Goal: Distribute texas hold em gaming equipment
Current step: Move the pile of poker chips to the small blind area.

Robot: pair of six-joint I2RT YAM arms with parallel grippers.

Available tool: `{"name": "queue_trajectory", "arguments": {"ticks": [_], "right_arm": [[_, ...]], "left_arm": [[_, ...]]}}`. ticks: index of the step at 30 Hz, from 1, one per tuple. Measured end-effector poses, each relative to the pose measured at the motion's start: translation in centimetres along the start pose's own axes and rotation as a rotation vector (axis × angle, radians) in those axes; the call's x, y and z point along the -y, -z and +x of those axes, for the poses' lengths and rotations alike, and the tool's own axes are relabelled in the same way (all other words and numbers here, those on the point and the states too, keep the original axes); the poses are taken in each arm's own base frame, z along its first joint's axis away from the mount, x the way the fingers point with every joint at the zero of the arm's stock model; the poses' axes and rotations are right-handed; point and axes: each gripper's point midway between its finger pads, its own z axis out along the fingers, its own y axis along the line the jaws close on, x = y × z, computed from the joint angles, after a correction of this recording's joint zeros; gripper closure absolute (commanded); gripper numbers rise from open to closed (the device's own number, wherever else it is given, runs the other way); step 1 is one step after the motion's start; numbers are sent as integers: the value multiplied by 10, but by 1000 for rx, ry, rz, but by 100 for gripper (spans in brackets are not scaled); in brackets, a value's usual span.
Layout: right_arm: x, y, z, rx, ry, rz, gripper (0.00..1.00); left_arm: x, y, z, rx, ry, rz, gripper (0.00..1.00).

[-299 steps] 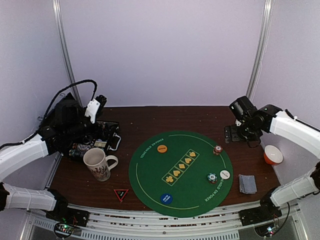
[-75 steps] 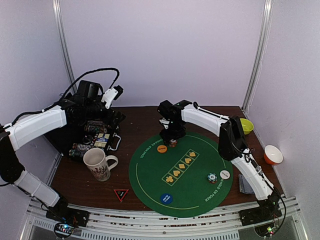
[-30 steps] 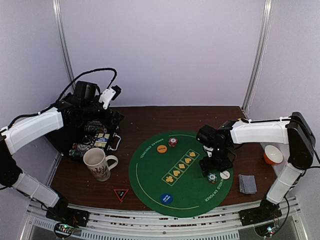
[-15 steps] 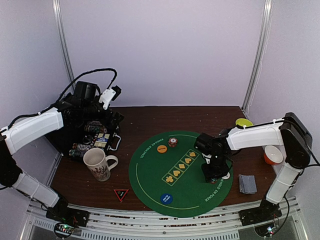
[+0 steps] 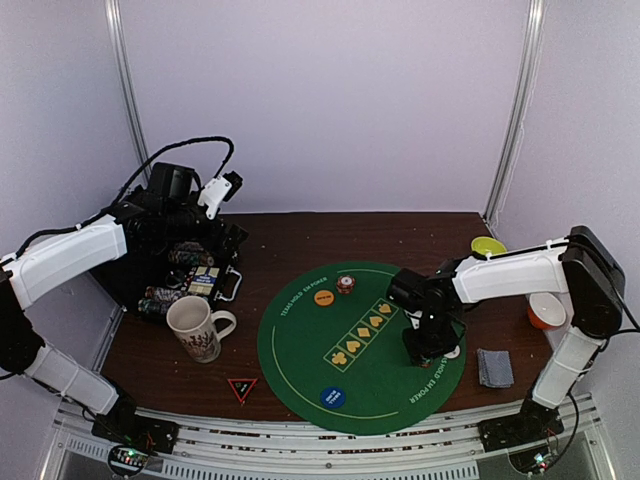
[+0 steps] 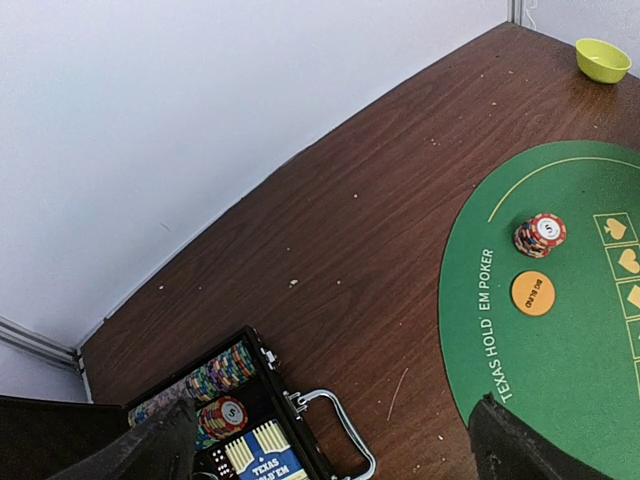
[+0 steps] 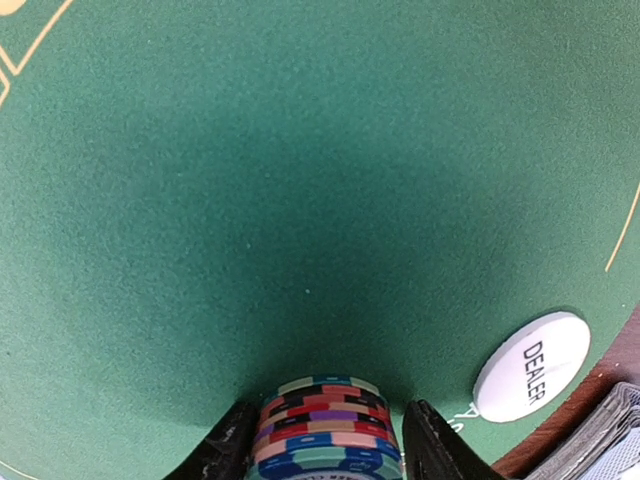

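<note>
My right gripper (image 5: pixel 426 347) (image 7: pixel 325 445) is down on the right part of the green mat (image 5: pixel 300 340), shut on the teal-white chip stack (image 7: pixel 325 425), one finger against each side. The white dealer button (image 7: pixel 530 365) (image 5: pixel 453 351) lies just right of it, with the grey-blue cloth (image 5: pixel 494 367) (image 7: pixel 600 440) off the mat beyond. A red-white chip stack (image 5: pixel 345 284) (image 6: pixel 540 234) stands by the orange button (image 5: pixel 323 297) (image 6: pixel 532 293) at the mat's far side. The blue button (image 5: pixel 333 397) lies near the front. My left gripper (image 6: pixel 330 455) hangs open over the back left, holding nothing.
An open black case (image 5: pixel 200 275) (image 6: pixel 240 420) with more chips lies at the back left, with a patterned mug (image 5: pixel 197 328) in front of it. A yellow bowl (image 5: pixel 487 245) (image 6: pixel 602 58) and an orange bowl (image 5: pixel 546 310) stand at the right. A red triangle (image 5: pixel 242 388) lies front left.
My right gripper has come down over the teal-white stack and closed on it. Earlier it set the red-white stack by the orange button. The left arm has stayed still this last second.
</note>
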Motion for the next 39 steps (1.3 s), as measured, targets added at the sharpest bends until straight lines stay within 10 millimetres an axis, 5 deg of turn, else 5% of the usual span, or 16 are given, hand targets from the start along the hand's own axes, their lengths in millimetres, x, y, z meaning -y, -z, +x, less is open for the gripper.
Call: {"name": "queue_trajectory", "arguments": {"ticks": [7, 17, 26, 35, 39], "right_arm": [[-3, 0, 1, 18, 9, -4, 74], [-18, 2, 13, 30, 80, -2, 87], [-77, 7, 48, -14, 257, -34, 89], [-166, 16, 66, -26, 440, -81, 89], [-180, 18, 71, -24, 472, -91, 89]], "left_arm": [[0, 0, 0, 0, 0, 0, 2], [-1, 4, -2, 8, -1, -3, 2], [-3, 21, -8, 46, -3, -15, 2], [-6, 44, -18, 102, -4, -34, 2], [-9, 61, -26, 146, -8, -49, 2]]}}
